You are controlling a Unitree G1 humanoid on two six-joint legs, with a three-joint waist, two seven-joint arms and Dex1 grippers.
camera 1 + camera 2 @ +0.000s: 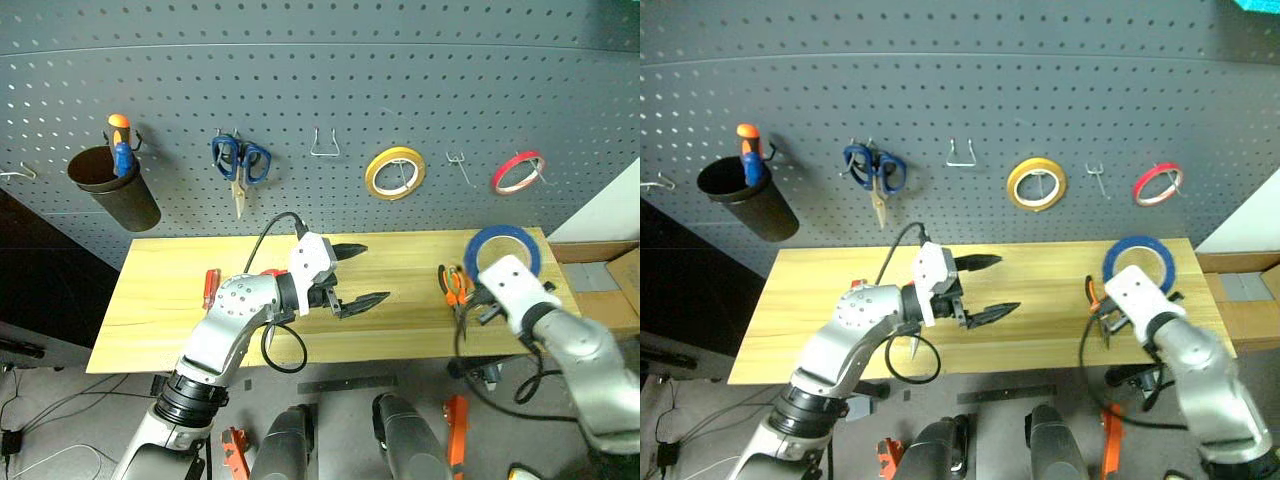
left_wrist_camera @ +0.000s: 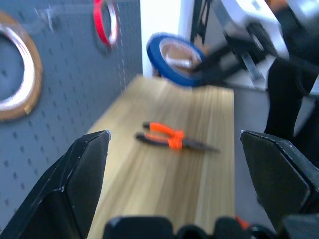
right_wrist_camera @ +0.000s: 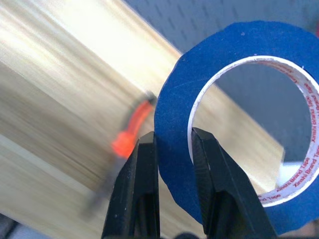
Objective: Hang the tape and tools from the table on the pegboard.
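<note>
My right gripper [image 3: 174, 137] is shut on the rim of the blue tape [image 1: 505, 233], holding the roll upright above the right end of the table [image 1: 170, 320]. The orange-and-black pliers [image 1: 455, 285] lie on the tabletop just left of that hand. Over the middle of the table my left gripper [image 1: 377, 271] stands wide open and empty, pointing right toward the pliers [image 2: 169, 139]. The red screwdriver [image 1: 211, 288] lies on the table to the left of my left arm. The red scissors are mostly hidden behind my left forearm. The dark pegboard [image 1: 400, 90] rises behind the table.
On the pegboard hang a yellow roll [image 1: 395, 172], a thin red roll [image 1: 517, 172], blue scissors [image 1: 240, 165] and a dark cup [image 1: 112, 190] holding an orange-and-blue screwdriver. Three hooks [image 1: 323, 145] [image 1: 458, 165] hang bare. Cardboard boxes [image 1: 610, 285] sit beyond the table's right end.
</note>
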